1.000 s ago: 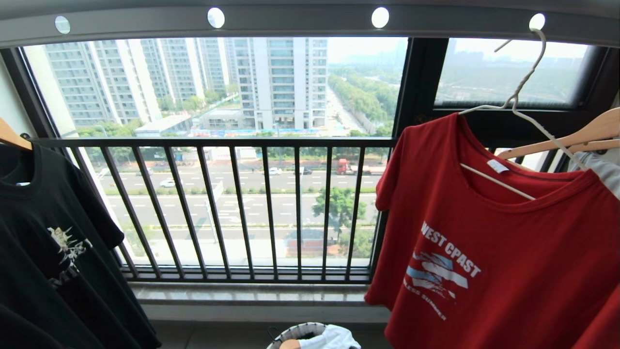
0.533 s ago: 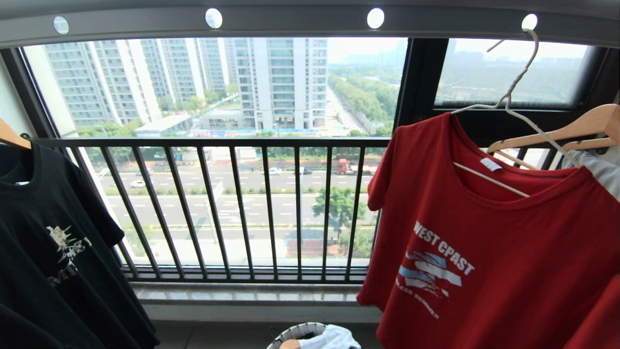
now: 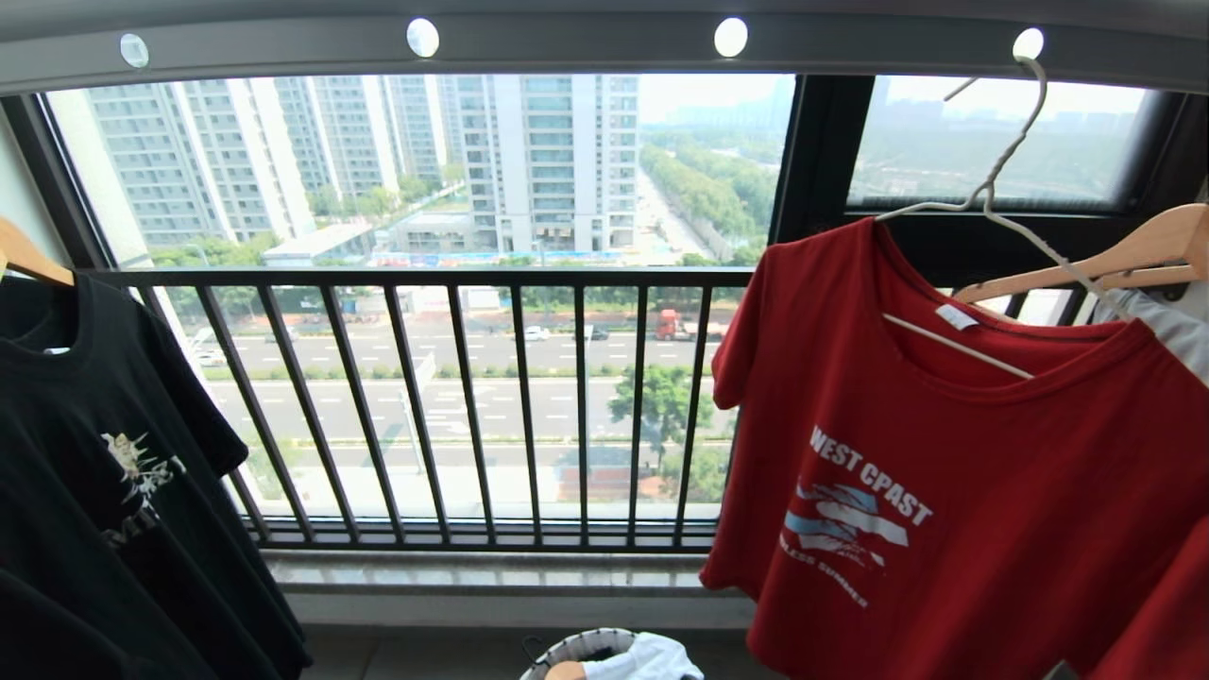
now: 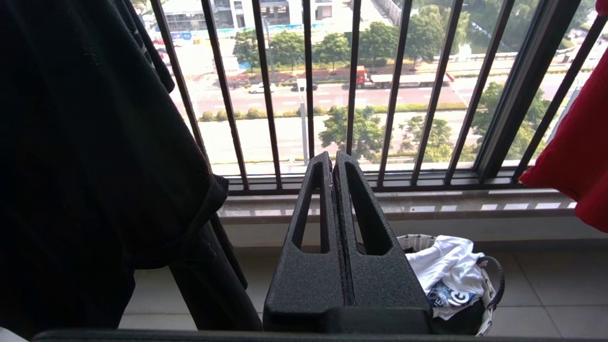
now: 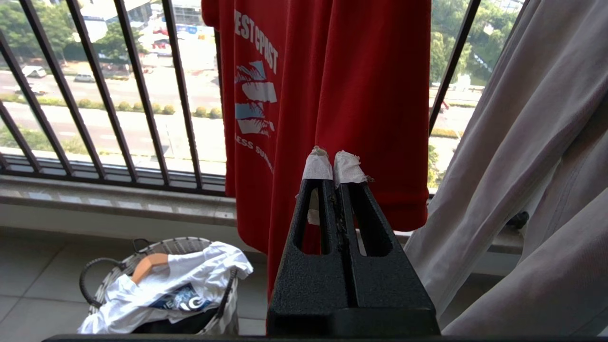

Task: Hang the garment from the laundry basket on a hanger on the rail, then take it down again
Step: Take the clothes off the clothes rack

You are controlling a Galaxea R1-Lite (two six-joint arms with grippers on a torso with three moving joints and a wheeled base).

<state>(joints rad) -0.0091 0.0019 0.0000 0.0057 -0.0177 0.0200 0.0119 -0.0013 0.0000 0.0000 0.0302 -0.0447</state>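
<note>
The garment, a red T-shirt with white "WEST COAST" lettering, hangs at the right on the thin wire hanger. The hanger's hook sits on the grey overhead rail. The laundry basket stands on the floor below the window, holding white clothing. Only a bit of my right arm shows in the head view, at the bottom right. In its wrist view my left gripper is shut and empty, with the basket low beside it. My right gripper, its tips wrapped in white, is shut and empty in front of the garment's lower part, apart from it.
A black printed T-shirt hangs at the left on a wooden hanger. Another wooden hanger and a pale grey garment hang right of the red one. The black railing and a stone sill run behind.
The red garment and its wire hanger have swung a little to the left, and the black shirt has drifted slightly right. The window behind has not shifted.
</note>
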